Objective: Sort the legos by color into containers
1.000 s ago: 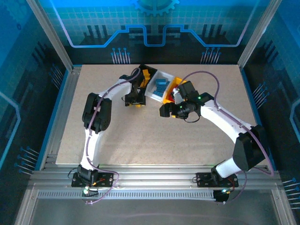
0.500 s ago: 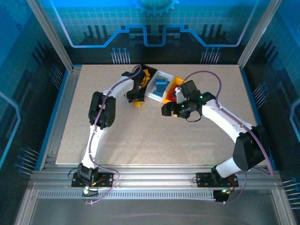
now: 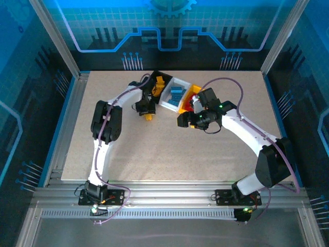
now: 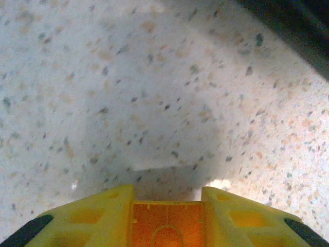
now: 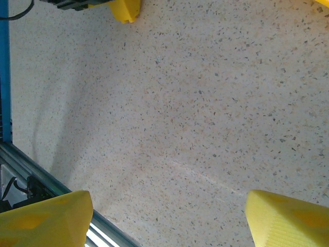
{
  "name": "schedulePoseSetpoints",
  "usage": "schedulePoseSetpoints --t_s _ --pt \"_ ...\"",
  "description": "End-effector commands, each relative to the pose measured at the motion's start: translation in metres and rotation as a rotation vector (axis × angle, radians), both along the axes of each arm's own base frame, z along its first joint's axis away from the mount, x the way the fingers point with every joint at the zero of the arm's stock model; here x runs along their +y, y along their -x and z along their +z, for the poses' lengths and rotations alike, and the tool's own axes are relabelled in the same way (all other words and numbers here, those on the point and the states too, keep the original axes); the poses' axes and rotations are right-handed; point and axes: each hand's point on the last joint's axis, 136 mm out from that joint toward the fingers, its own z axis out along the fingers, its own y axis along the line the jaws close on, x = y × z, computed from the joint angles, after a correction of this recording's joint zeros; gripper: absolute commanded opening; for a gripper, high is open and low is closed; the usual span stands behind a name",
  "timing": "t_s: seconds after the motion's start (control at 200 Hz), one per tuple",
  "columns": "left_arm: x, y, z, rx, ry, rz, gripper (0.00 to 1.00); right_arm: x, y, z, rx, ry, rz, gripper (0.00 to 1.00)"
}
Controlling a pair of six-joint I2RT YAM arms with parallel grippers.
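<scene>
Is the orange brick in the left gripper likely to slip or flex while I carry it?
Probably stiff: the orange brick looks like hard moulded plastic, its edges straight between the fingers of the left gripper. Likely light for its size, since the face in view looks hollow. It might slip, smooth plastic held against smooth yellow fingers.

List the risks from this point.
1. The left fingers pinch an orange lego over the table; a slip leaves it unsorted.
2. The black bin stands close beside them, so a low swing may clip its wall.
3. The open right fingers sit nearby; the two might bump.
</scene>
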Motion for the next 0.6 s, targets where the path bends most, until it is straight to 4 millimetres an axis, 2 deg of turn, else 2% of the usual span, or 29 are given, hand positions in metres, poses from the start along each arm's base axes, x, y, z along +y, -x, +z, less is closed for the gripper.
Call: schedulePoseSetpoints --t_s 0.0,0.115,0.245,0.44,0.53,0.595 --pt "0.001 -0.017 0.050 -0.094 0.173 0.115 0.38 -0.005 0.001 0.010 -0.028 -0.014 -0.001 0.79" --pt "-0.004 -0.044 0.081 -0.174 0.303 0.194 0.38 -0.013 0.004 0.014 -0.040 -0.014 -0.023 0.79" --pt "-0.016 -0.078 0.106 -0.247 0.421 0.267 0.38 -0.022 0.008 0.015 -0.044 -0.011 -0.050 0.79" --pt "-0.021 -0.126 0.116 -0.314 0.537 0.408 0.40 -0.033 0.010 0.017 -0.052 -0.015 -0.090 0.79" --pt "-0.020 -0.145 0.116 -0.322 0.565 0.456 0.48 -0.037 0.010 0.016 -0.056 -0.018 -0.108 0.80" --pt "-0.019 -0.155 0.115 -0.318 0.578 0.477 0.60 -0.038 0.010 0.016 -0.056 -0.020 -0.116 0.79"
